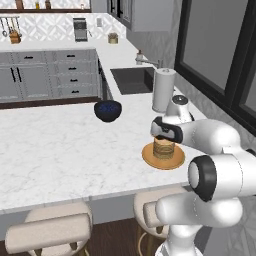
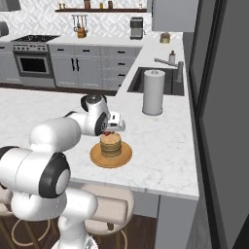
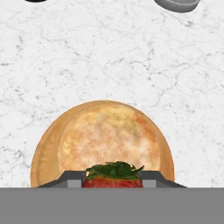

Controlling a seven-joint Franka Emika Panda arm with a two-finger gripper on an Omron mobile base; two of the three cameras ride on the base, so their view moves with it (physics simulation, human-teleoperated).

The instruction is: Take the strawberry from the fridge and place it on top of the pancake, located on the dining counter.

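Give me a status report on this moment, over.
Gripper shut on strawberry, above the pancake on its plate. Strawberry not yet released. Paper towel roll and dark bowl stand apart; nothing in the way.

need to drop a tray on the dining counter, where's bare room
The dining counter is bare from the left edge to the dark blue bowl and the pancake plate. It's crowded on the right: the tool holding the strawberry, then the paper towel roll by the sink.

dark blue bowl (image 1: 108,110), paper towel roll (image 1: 163,90), sink (image 1: 131,80), stools (image 1: 50,227)
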